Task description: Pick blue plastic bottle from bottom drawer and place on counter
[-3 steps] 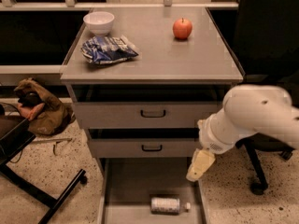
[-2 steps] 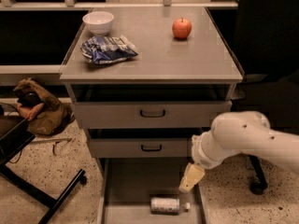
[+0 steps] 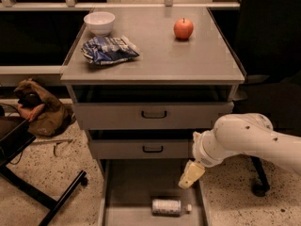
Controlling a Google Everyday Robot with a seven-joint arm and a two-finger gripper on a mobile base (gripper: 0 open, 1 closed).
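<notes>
Above and just right of the white plastic bottle [image 3: 167,206], the robot's cream-coloured hand [image 3: 191,174] hangs over the open bottom drawer [image 3: 131,185], not touching the bottle. The hand is spread. The bottle lies on its side on the drawer floor, with its white cap pointing right.

Likely risks: the round bottle may roll away if it is nudged off-centre. The drawer wall to the bottle's right could catch the hand as it descends. The closed drawer front above the bottle could snag the arm during lifting.

Far above the bottle, the surface [image 3: 188,60] carries a red apple [image 3: 183,28], a white bowl [image 3: 99,21] and a snack bag [image 3: 109,49].
</notes>
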